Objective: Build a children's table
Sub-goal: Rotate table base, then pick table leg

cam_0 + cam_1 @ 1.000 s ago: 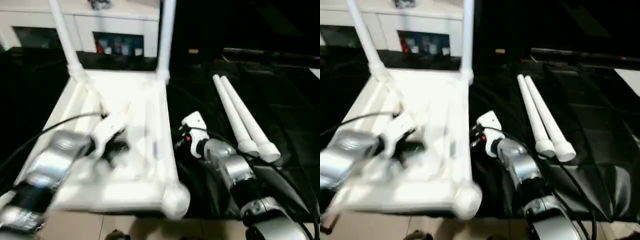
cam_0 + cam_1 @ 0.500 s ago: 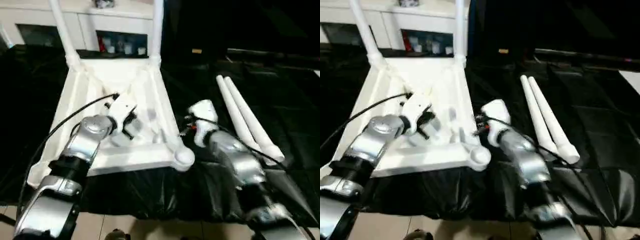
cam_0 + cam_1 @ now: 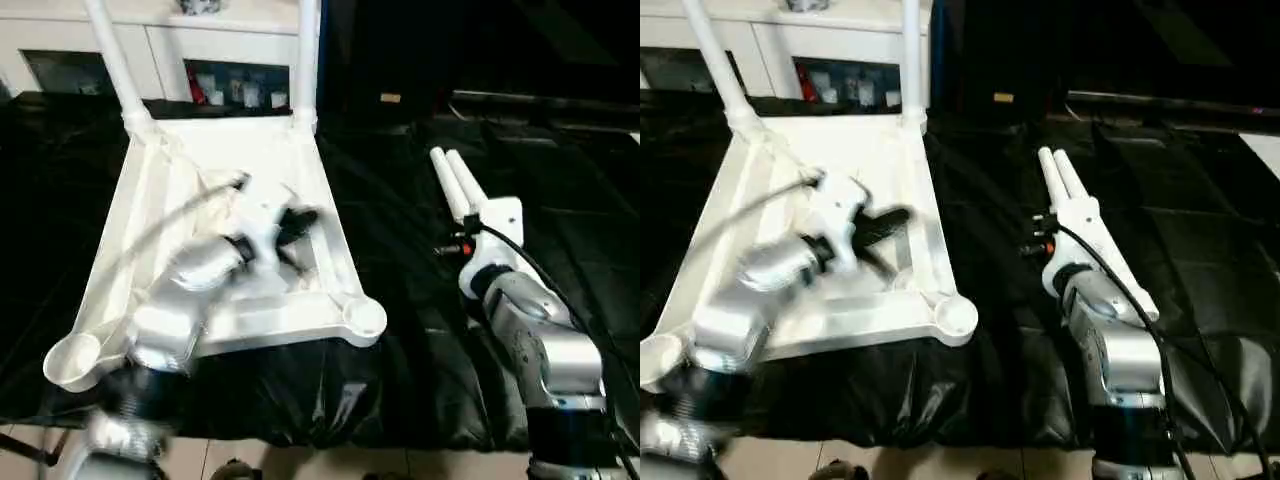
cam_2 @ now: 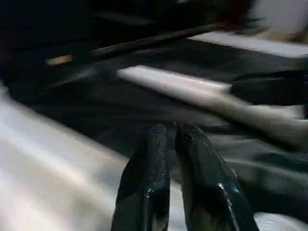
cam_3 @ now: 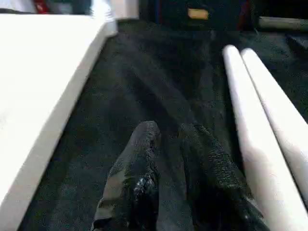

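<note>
Left gripper (image 3: 300, 218) over upturned table top (image 3: 190, 200) — empty.

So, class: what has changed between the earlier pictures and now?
The right gripper swung from beside the tabletop across to the two loose legs. The left gripper reached farther over the tabletop's underside. Neither took hold of anything. Tabletop and its two fitted legs shifted; the loose legs stayed put.

The white plastic table top with its ribbed underside up (image 3: 215, 190) lay at nine o'clock on the black sheet-covered tabletop (image 3: 400, 330). Two white tapered tube legs (image 3: 115, 60) stood in its twelve o'clock corner sockets. Two more loose white tube legs (image 5: 260, 120) lay side by side, touching, at two o'clock. The left claw (image 3: 880, 225) hung over the underside; the right claw (image 5: 173, 144) sat between top and loose legs.
</note>
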Controlling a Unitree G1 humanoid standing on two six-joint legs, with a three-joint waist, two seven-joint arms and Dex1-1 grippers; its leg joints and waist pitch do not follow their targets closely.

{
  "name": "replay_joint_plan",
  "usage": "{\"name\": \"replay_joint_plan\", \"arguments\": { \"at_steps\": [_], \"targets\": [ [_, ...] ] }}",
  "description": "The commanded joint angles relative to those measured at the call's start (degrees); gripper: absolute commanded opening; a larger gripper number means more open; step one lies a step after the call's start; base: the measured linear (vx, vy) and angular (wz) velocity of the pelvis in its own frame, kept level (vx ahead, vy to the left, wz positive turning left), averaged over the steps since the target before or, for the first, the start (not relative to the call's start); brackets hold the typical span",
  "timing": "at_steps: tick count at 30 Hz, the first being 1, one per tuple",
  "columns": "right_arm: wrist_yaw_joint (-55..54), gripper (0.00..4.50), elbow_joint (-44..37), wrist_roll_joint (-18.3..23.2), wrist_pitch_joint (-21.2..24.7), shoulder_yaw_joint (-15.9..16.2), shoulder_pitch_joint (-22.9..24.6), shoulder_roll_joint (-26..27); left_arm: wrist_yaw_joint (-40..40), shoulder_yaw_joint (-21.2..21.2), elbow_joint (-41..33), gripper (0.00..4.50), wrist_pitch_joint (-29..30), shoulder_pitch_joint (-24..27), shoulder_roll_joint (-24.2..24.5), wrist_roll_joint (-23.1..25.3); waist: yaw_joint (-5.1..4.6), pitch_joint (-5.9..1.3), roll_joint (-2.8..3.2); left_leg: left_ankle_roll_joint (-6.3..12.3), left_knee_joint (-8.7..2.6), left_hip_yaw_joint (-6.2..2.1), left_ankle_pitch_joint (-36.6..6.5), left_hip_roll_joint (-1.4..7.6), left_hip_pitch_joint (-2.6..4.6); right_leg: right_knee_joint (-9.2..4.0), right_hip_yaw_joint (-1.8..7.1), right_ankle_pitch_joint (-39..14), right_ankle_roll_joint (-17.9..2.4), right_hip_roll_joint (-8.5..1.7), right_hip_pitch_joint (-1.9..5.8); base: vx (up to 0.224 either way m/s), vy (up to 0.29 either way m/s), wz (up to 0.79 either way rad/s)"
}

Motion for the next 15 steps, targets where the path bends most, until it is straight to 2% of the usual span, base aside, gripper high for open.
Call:
{"name": "replay_joint_plan", "arguments": {
  "at_steps": [1,2,4,6,7,9,10,11,13,14,15],
  "targets": [
    [-1.6,1.18,-1.7,-0.9,3.1,-2.0,0.8,-0.7,-1.5,-1.5,-2.2,0.85,0.7,0.8,0.7,-0.5,-0.21,-3.82,0.45,-3.41,-4.36,-0.64,-22.1,0.49,1.65,-5.0,1.42,-23.6,-5.2,-1.5,1.68,0.0,0.0,0.0],
    [-2.0,1.3,-2.9,-0.7,4.4,-2.5,1.1,-0.9,-1.9,-1.9,-3.6,1.01,1.4,1.4,0.7,-1.0,-0.35,-3.83,0.1,-3.36,-4.36,-0.62,-22.2,0.47,1.53,-5.11,1.39,-24.3,-4.6,-1.47,1.71,0.0,0.0,0.0],
    [-2.3,1.42,-4.8,-0.2,6.5,-3.1,1.2,-1.7,-2.3,-1.9,-5.4,1.12,2.3,2.0,0.8,-1.9,-0.29,-3.76,0.26,-3.5,-4.41,-0.78,-22.2,0.49,1.55,-5.24,1.33,-25.9,-3.4,-1.56,1.66,0.0,0.0,0.0],
    [-2.6,1.6,-5.3,0.0,7.1,-3.3,1.3,-1.8,-2.4,-2.0,-5.9,1.27,2.5,2.2,0.8,-2.1,-0.42,-3.69,0.04,-3.54,-4.33,-0.76,-22.4,0.4,1.56,-5.44,1.27,-27.4,-2.5,-1.52,1.45,0.0,0.0,0.0],
    [-2.5,1.65,-5.2,-0.1,9.0,-3.4,0.8,-3.0,-3.3,-2.6,-6.3,1.33,2.6,2.0,1.8,-1.3,-0.45,-3.64,-0.13,-3.46,-4.27,-0.8,-22.4,0.33,1.57,-5.55,1.21,-28.6,-1.9,-1.54,1.34,0.0,0.0,0.0],
    [-2.3,1.96,-4.6,-0.5,10.8,-3.4,0.1,-4.5,-4.6,-3.2,-6.6,1.63,3.1,1.7,3.2,-1.0,-0.55,-3.67,0.32,-3.79,-4.28,-0.86,-22.4,0.28,1.64,-5.67,1.2,-29.1,-0.9,-1.43,1.22,0.0,0.0,0.0],
    [-2.7,1.96,-4.5,-0.4,11.3,-4.0,-0.3,-4.6,-4.9,-3.3,-6.6,1.63,3.1,1.5,3.6,-0.9,-0.63,-3.68,0.19,-3.83,-4.22,-0.82,-22.4,0.17,1.66,-5.69,1.2,-28.8,-0.9,-1.34,1.15,0.0,0.0,0.0],
    [-2.3,2.02,-4.1,-0.4,12.0,-3.8,-0.6,-5.4,-5.2,-3.4,-6.4,1.7,3.0,1.2,4.0,-0.7,-0.62,-3.7,0.44,-3.9,-4.23,-0.88,-22.4,0.14,1.61,-5.64,1.19,-28.8,-0.9,-1.39,1.21,0.0,0.0,0.0],
    [-2.0,2.15,-3.5,-0.4,12.7,-4.0,-1.1,-6.1,-5.8,-3.7,-6.3,1.83,3.1,0.9,4.6,-0.6,-0.69,-3.8,0.27,-3.94,-4.19,-0.85,-21.9,0.19,1.57,-5.58,1.19,-27.6,-1.3,-1.39,1.28,0.0,0.0,0.0],
    [-1.9,2.26,-2.4,-0.3,12.6,-4.4,-1.8,-6.5,-6.6,-4.2,-6.3,1.93,3.3,0.7,5.2,-0.5,-0.67,-3.81,0.74,-4.04,-4.2,-0.91,-22.0,0.16,1.62,-5.5,1.19,-27.4,-1.5,-1.43,1.24,0.0,0.0,0.0],
    [-1.7,2.43,-1.1,-0.3,12.5,-4.6,-2.6,-7.0,-7.4,-4.7,-6.5,2.12,3.7,0.6,5.9,-0.5,-0.97,-3.9,0.7,-4.2,-4.2,-0.92,-22.1,0.15,1.59,-5.38,1.13,-26.3,-2.1,-1.32,1.3,0.0,0.0,0.0]
  ]
}}
